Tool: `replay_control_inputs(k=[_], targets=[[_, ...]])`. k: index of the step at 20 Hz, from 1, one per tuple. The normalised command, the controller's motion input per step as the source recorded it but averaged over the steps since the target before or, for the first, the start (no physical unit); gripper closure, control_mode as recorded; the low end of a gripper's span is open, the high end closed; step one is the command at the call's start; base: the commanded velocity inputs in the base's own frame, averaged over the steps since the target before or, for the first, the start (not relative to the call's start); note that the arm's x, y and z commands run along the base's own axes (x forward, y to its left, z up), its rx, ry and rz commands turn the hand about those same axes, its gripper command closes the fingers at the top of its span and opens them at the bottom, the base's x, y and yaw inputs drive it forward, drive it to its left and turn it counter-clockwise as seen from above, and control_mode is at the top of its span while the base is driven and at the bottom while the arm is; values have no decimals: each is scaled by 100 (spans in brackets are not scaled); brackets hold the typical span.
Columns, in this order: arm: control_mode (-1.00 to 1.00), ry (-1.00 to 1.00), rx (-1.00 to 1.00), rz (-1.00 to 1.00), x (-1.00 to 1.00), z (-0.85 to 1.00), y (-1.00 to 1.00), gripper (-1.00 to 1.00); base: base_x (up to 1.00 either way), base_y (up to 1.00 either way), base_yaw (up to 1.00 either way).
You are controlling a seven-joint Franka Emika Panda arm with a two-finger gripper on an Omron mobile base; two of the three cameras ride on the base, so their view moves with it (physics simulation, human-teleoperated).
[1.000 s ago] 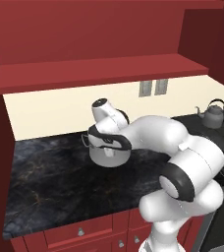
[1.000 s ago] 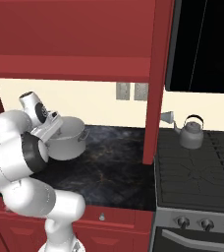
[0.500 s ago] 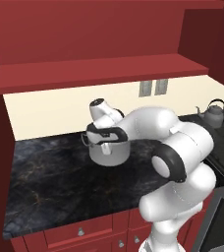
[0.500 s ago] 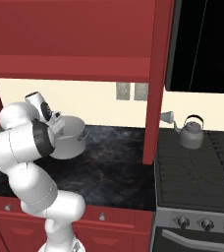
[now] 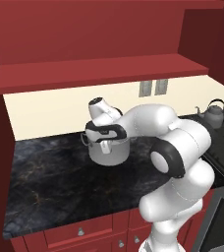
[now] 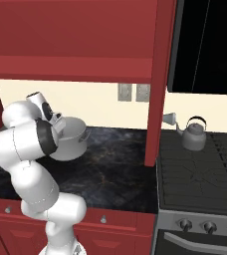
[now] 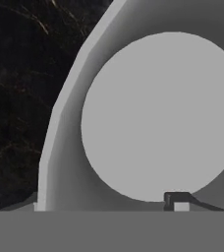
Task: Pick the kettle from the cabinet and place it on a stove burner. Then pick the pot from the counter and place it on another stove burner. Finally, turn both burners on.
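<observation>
Pot (image 5: 108, 151) on dark veined counter (image 5: 50, 187), below the red cabinet (image 5: 94, 74); wide grey cylinder, loop handle visible at the side toward the stove in right base view (image 6: 71, 138). Gripper (image 5: 104, 140) directly over the pot rim, pointing down into the opening. In hand view: round pot floor and inner wall (image 7: 163, 118) seen from above at close range, one dark finger tip (image 7: 177, 199) low inside, counter (image 7: 20, 88) showing past the rim. Finger spacing and any contact with the rim: cannot tell, hidden by wrist and pot wall. Kettle (image 6: 194, 134) upright on rear grate of stove burners (image 6: 200, 174), spout toward the counter, well apart from pot. Also seen at far right of left base view (image 5: 211, 114). Silver knob row (image 6: 205, 226) along cooktop front. Twin wall outlets (image 5: 152, 87) on cream backsplash above the counter.
</observation>
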Motion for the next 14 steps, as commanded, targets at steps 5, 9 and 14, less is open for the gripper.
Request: replay_control_inputs(k=[5, 9, 14], targets=[[-100, 2, 0, 0, 0, -19, 0, 100, 0, 0, 0], [-100, 8, 0, 0, 0, -18, 0, 100, 0, 0, 0], [-100, 7, 0, 0, 0, -20, 0, 100, 0, 0, 0]])
